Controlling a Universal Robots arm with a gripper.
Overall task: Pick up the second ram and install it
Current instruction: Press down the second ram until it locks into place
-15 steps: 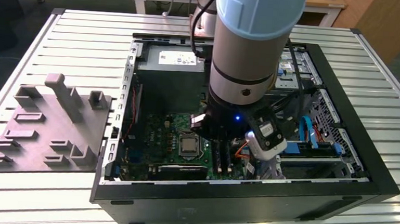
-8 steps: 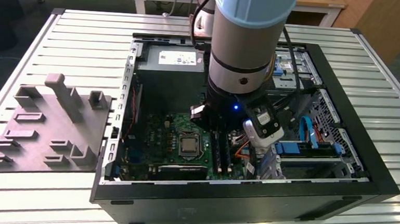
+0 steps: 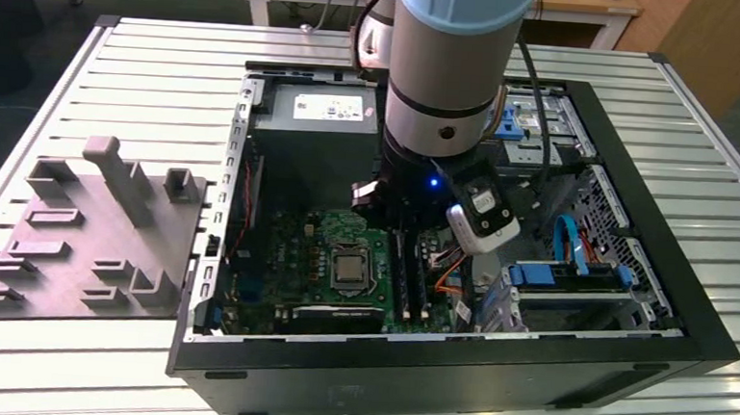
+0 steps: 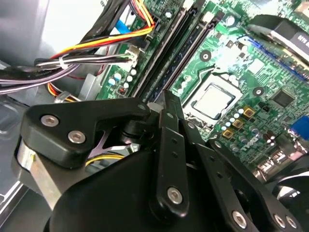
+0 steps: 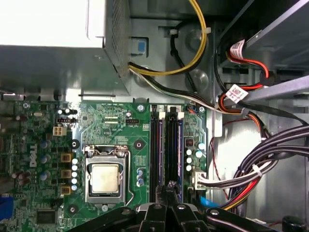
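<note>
Black plastic gripper [image 5: 166, 200] sits low over the green motherboard [image 5: 111, 130] inside the open black computer case [image 3: 463, 377], directly above the long black memory slots [image 5: 165, 145]. Its fingers [image 4: 169, 113] are drawn close together; whether they grip anything cannot be told. The second ram, a thin dark blue-green stick [image 4: 181, 60], stands in the slots beside the silver processor socket [image 5: 105, 178]
</note>
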